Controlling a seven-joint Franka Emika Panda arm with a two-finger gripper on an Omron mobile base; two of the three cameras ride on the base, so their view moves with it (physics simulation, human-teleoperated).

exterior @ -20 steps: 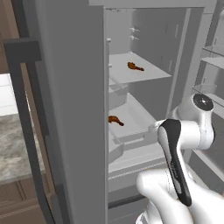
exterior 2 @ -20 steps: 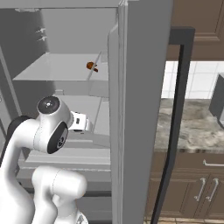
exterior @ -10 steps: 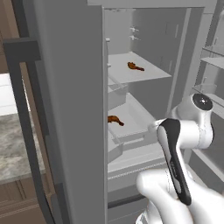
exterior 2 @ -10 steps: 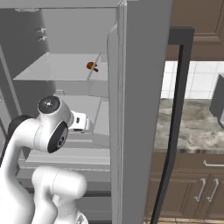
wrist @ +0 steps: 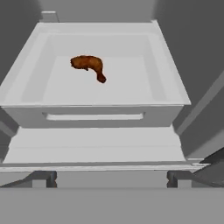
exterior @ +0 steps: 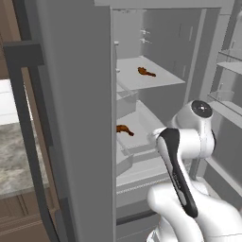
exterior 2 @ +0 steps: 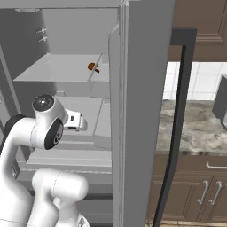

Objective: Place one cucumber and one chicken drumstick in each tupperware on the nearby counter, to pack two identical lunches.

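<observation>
Your gripper (wrist: 109, 176) hangs with its jaws spread wide and nothing between them; you can see the two dark fingertips (wrist: 46, 176) standing far apart at the bottom of the hand view. It faces into the open fridge (exterior: 80, 118), aimed down at a pale drawer (wrist: 26, 111) just ahead. Your white arm (exterior: 182, 156) bends in front of the fridge in the left base view.

Just past the fingertips you have the drawer's front lip and its long handle recess. Inside the drawer, on its flat floor and toward the back left in the hand view, lies one drumstick (wrist: 89, 64), reddish-brown, plump end to the left and thin bone pointing right and toward you. It touches nothing but the floor and is well apart from the gripper. You see the same drumstick (exterior: 124, 129) from the left base view, at mid height in the fridge.

Higher and farther back, a second drumstick (exterior: 146, 72) lies on the upper shelf (exterior: 156, 81), near its middle; from the right it shows near the shelf's right edge (exterior 2: 92, 67).

Beyond the fridge door (exterior 2: 144, 111) to your right, the counter (exterior 2: 195, 133) runs over brown cabinets (exterior 2: 199, 190) with silver handles.

You have no readable writing or labels anywhere.
</observation>
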